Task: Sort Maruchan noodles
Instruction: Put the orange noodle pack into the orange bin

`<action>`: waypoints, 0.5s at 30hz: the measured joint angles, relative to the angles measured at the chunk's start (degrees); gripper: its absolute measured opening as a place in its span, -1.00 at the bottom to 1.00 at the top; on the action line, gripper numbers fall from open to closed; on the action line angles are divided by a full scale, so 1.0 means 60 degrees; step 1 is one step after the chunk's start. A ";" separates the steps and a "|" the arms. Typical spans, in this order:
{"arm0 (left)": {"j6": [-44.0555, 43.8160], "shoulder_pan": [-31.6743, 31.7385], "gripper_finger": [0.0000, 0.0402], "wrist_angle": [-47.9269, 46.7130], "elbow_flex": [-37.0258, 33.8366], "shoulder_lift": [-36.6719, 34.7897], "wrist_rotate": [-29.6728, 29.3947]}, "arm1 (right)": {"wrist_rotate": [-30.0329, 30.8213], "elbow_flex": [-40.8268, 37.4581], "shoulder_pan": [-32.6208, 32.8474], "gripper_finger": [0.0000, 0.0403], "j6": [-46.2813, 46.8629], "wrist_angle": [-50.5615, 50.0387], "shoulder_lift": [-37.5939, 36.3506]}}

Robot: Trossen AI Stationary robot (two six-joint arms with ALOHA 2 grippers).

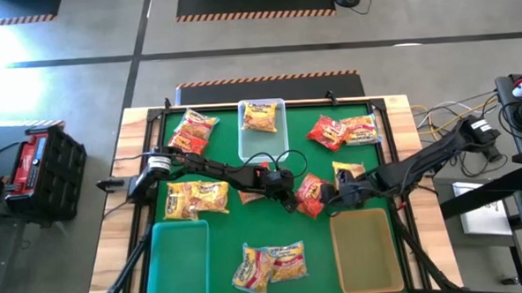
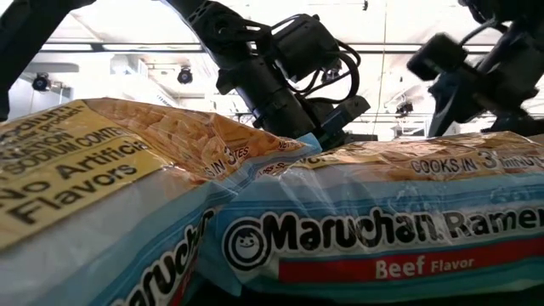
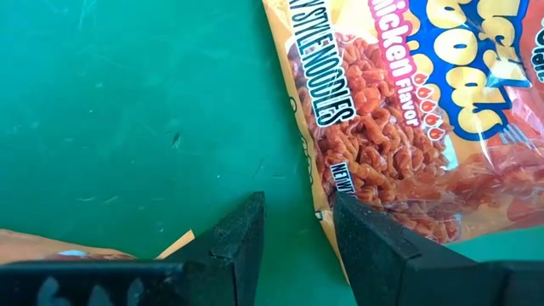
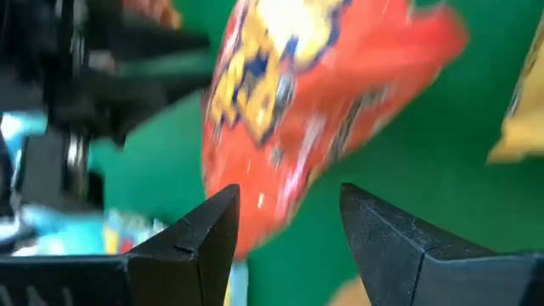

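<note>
My left fingers (image 3: pixel 293 246): parted, empty; orange chicken packet (image 3: pixel 408 119) just beyond one tip.
My right fingers (image 4: pixel 289 246): parted, empty; red packet (image 4: pixel 306 110) ahead.
Low and high views: beef packet (image 2: pixel 382 229).

Bare green mat (image 1: pixel 238 223) between packets; left arm (image 1: pixel 213 169) across the middle.

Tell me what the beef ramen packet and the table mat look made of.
Beef ramen packet: thin glossy plastic film, judging by its crinkles, glare streaks and noodles showing through a clear patch. Table mat: matte green sheet, probably rubber or vinyl; faint scuffs, no shine.
</note>
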 joint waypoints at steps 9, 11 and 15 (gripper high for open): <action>-0.0007 0.0000 -0.38 0.0022 0.0019 0.0000 0.0001 | 0.1259 -0.0004 0.0018 -0.04 0.0558 0.0651 0.1440; -0.0011 0.0000 -0.38 0.0000 0.0044 0.0000 0.0004 | 0.1679 -0.0004 0.0022 -0.04 0.0519 0.1298 0.1765; 0.0024 0.0000 -0.38 -0.0100 0.0116 0.0000 0.0005 | 0.2169 -0.0006 0.0018 -0.04 0.0128 0.2551 0.2320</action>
